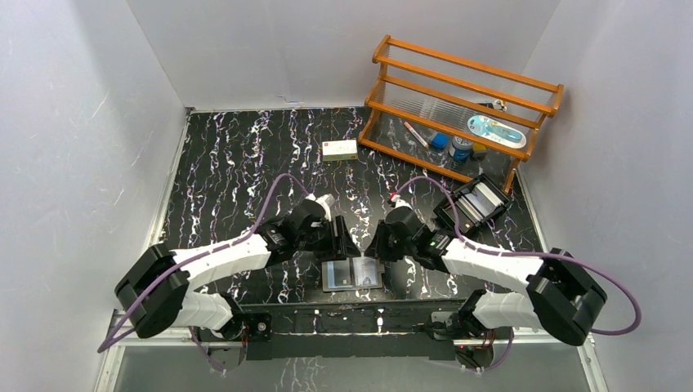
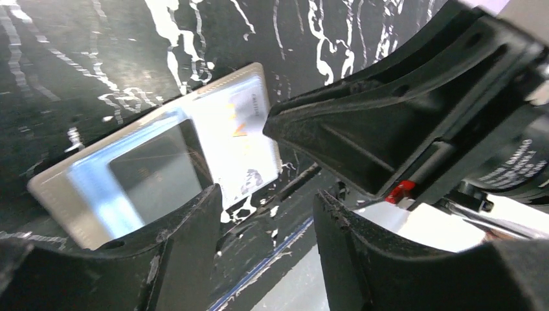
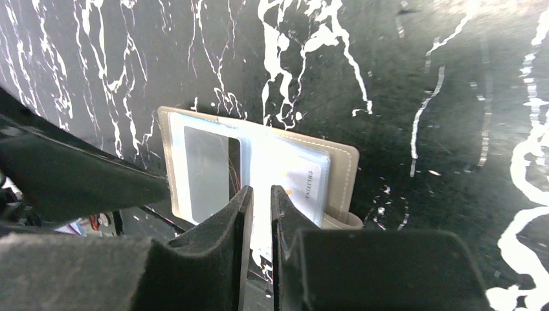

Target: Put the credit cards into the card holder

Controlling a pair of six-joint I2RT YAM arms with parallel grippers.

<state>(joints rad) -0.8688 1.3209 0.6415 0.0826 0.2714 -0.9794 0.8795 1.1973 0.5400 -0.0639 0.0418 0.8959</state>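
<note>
The card holder (image 1: 353, 275) lies open and flat near the table's front edge, with a taupe rim (image 3: 341, 162) and clear blue-tinted pockets (image 2: 123, 188). A white credit card (image 3: 303, 184) sits in its right-hand pocket and also shows in the left wrist view (image 2: 243, 139). My left gripper (image 1: 346, 244) is open and empty (image 2: 268, 194), above the holder's middle. My right gripper (image 1: 375, 247) hovers over the holder's middle fold (image 3: 261, 191), its jaws drawn to a narrow slit with nothing between them. More pale cards (image 1: 482, 198) lie in the black tray.
The black open-topped tray (image 1: 458, 214) stands at the right, behind my right arm. A wooden rack (image 1: 466, 82) with small items stands at the back right. A white box with a red mark (image 1: 339, 149) lies at the back middle. The table's front edge is just below the holder.
</note>
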